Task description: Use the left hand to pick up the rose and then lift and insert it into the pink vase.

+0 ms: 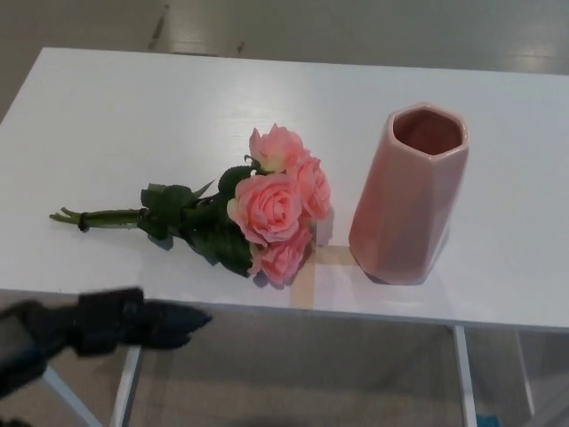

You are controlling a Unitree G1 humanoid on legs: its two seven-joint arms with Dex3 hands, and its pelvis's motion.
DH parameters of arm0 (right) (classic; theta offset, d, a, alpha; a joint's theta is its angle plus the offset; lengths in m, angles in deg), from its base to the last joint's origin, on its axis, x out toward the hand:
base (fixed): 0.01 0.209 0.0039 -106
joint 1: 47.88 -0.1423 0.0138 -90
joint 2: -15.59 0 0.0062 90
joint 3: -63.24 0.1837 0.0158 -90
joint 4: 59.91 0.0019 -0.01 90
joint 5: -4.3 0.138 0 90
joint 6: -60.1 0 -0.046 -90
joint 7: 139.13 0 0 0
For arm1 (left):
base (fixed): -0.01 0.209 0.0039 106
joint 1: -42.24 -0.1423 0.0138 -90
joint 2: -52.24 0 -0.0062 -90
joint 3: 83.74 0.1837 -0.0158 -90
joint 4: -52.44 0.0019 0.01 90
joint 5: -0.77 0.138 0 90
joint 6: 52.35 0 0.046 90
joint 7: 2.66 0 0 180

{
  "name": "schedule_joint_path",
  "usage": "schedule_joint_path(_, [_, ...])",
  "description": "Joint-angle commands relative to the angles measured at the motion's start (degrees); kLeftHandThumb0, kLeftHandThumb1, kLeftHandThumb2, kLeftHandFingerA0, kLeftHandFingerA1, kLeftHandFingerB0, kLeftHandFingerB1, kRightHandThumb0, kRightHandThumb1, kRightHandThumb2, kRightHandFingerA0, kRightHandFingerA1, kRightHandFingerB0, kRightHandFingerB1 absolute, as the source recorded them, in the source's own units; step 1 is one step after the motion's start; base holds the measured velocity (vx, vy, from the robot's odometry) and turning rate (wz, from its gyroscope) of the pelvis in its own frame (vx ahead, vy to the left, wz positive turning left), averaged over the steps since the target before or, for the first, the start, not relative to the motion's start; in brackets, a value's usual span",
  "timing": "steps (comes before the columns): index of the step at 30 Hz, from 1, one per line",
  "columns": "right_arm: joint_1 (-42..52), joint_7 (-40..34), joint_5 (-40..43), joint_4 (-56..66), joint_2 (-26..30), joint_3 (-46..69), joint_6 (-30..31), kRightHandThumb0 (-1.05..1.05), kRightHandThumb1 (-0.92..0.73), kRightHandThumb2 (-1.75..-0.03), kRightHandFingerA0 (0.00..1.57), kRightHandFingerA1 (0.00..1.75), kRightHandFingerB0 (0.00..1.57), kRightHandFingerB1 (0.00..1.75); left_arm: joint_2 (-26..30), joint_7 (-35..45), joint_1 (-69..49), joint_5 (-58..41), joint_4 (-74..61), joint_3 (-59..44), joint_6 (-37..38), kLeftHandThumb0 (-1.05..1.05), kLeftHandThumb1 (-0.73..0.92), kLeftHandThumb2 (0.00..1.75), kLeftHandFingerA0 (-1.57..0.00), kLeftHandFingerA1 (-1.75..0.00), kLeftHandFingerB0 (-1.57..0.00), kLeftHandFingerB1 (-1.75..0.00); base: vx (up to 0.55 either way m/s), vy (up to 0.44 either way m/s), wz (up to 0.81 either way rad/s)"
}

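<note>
Hovering at lower left, the black left hand (124, 325) holds nothing, fingers (182, 320) blurred; the pink rose bunch (240, 213) lies ungrasped, the faceted pink vase (409, 196) empty.

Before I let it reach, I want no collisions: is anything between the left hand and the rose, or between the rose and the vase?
Nothing visible. The left hand is at the table's near edge, bare tabletop between it and the rose. The vase stands upright just right of the blooms, mouth uncovered.
</note>
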Motion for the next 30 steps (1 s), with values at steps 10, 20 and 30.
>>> schedule_joint_path(10, [-0.04, -0.41, -0.53, -0.61, 0.93, -0.48, -0.31, -0.34, -0.65, -0.59, 0.62, 0.42, 0.55, 0.39, -3.17, -13.06, 39.59, 26.45, 16.44, 13.72, -4.3, -0.58, 0.43, 0.54, -0.32, -0.33, -0.3, -0.31, 0.0, 0.0, 0.0])
schedule_joint_path(20, [-0.63, -0.01, -0.26, -0.75, 0.98, -0.57, 0.19, -0.34, -0.65, -0.59, 0.62, 0.42, 0.55, 0.39, -1.98, -13.43, 54.61, 44.96, 33.76, 28.9, -6.8, -0.64, 0.39, 0.73, -0.05, -0.19, -0.1, -0.33, 0.0, 0.0, 0.0])
schedule_joint_path(30, [-0.74, 0.06, -0.28, -0.31, 0.84, -0.79, -0.11, -0.34, -0.65, -0.59, 0.61, 0.42, 0.55, 0.39, -4.39, -13.25, 60.15, 48.09, 43.74, 36.4, -12.16, -0.67, 0.38, 0.64, -0.05, -0.17, -0.11, -0.27, 0.0, 0.0, 0.0])
